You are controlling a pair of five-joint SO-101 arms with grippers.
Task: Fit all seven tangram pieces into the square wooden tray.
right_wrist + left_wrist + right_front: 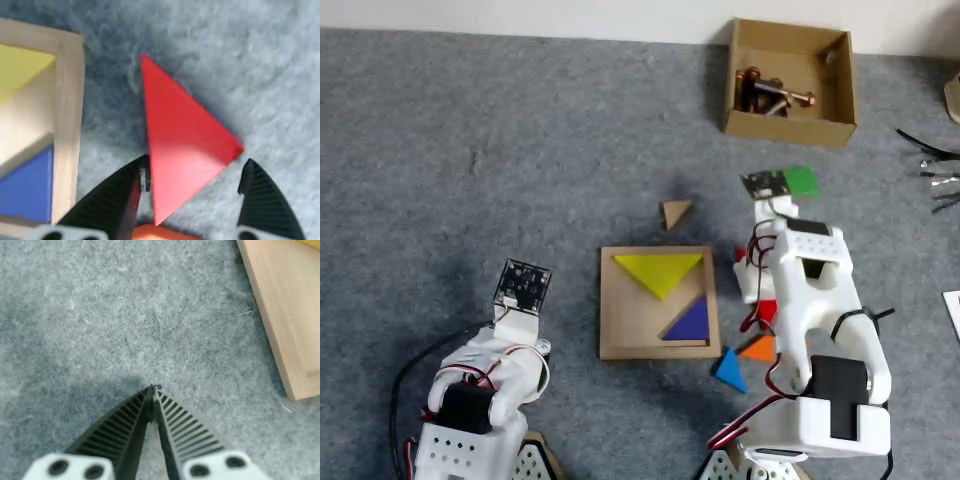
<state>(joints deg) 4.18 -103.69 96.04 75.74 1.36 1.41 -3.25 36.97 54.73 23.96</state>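
The square wooden tray (610,300) lies mid-table with a yellow triangle (658,272) and a blue-violet triangle (690,322) in it. My right gripper (192,185) is open low over the carpet, its fingers on either side of a red triangle (182,145) just outside the tray's rim (67,100). An orange triangle (758,348) and a blue triangle (728,369) lie by the tray's near right corner. A small wooden triangle (676,212) and a green piece (801,181) lie farther back. My left gripper (152,392) is shut and empty above bare carpet, left of the tray (290,305).
A cardboard box (790,68) holding metal parts stands at the back right. Cables and tools lie at the right edge (932,165). The right arm's white body (815,300) covers most of the red triangle from above. Grey carpet lies open to the left and behind the tray.
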